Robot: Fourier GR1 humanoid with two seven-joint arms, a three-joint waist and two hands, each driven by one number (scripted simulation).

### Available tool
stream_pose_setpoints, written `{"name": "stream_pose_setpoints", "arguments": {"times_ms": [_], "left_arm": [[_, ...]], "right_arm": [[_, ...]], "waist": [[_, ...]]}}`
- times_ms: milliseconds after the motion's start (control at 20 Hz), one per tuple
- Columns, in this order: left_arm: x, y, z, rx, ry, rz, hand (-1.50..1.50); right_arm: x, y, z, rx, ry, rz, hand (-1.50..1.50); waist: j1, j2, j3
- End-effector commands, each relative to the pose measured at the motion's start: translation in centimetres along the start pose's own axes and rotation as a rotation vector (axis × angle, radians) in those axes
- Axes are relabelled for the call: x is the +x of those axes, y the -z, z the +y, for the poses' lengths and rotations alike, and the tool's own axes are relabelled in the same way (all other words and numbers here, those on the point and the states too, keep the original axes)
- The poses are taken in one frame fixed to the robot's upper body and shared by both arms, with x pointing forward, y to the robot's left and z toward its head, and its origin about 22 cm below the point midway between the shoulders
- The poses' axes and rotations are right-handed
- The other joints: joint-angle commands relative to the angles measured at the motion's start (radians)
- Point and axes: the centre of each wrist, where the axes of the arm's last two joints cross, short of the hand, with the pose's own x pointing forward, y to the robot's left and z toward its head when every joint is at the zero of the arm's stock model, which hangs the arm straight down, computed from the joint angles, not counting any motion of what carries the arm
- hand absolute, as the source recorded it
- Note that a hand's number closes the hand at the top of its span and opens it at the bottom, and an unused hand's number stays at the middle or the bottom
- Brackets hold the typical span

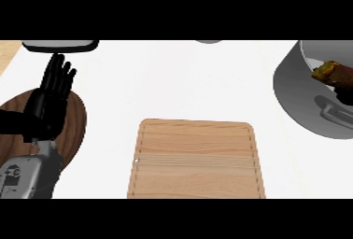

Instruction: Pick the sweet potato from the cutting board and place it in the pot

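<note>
The sweet potato (332, 72) is seen inside the outline of the grey pot (289, 84), at the right edge of the view, well apart from the cutting board (196, 158). If it lies on the pot's bottom or hangs above it, I cannot tell. Just below the potato, touching it or nearly, there is a black shape cut off by the edge, prob. the right hand (345, 95); its state I cannot tell, because too little of it shows.

The pot's handle (331, 114) points to the lower side of the view. The cutting board lies flat on the white counter (172, 79), in the lower middle, w/ its long side running away from the robot.

The left hand (48, 102) rests at the left side, spread flat, fingers straight and pointing up in the view (it holds nothing). Under it lies a dark round wooden board (76, 121). Above the fingertips, at the top edge, is a pale object w/ a dark rim (60, 45).
</note>
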Motion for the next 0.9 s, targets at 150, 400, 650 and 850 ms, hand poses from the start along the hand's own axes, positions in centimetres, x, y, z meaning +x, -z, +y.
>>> {"name": "stream_pose_setpoints", "arguments": {"times_ms": [150,400,650,850], "left_arm": [[0.5,-0.5,-0.6,-0.028,-0.003,0.006,0.00],[-0.1,1.3,-1.3,-0.018,0.014,-0.016,0.00],[-0.3,0.2,0.3,-0.015,-0.010,-0.003,0.00],[-0.5,-0.4,-0.6,-0.040,-0.009,0.009,0.00]], "right_arm": [[-7.2,3.4,2.3,0.031,0.020,0.000,1.50],[-8.6,5.1,3.2,0.049,-0.015,-0.014,1.50],[-11.5,4.1,6.9,0.163,-0.104,0.028,1.50],[-11.4,4.3,7.8,0.322,0.120,0.187,-1.50]], "waist": [[0.016,0.003,0.000],[0.006,0.001,0.000],[0.027,0.008,0.001],[0.033,0.010,0.002]]}}
